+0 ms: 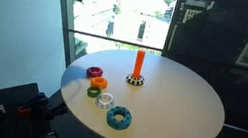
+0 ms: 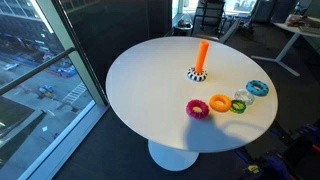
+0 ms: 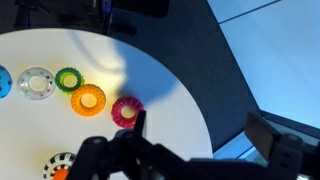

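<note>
Claw point(image 3: 132, 145) fills the bottom of the wrist view, its dark jaws apart and holding nothing, above the round white bench point(image 3: 160, 70). Nearest to it lies the magenta plastic ring point(image 3: 127, 110), flat on the bench. Beyond that, in a curved row, lie the orange plastic ring point(image 3: 88, 99), the green plastic ring point(image 3: 68, 79), the pale clear ring point(image 3: 37, 83) and the blue ring point(image 3: 3, 80). Farther off, in an exterior view, the upright orange peg point(image 1: 138, 63) stands on its striped base.
</note>
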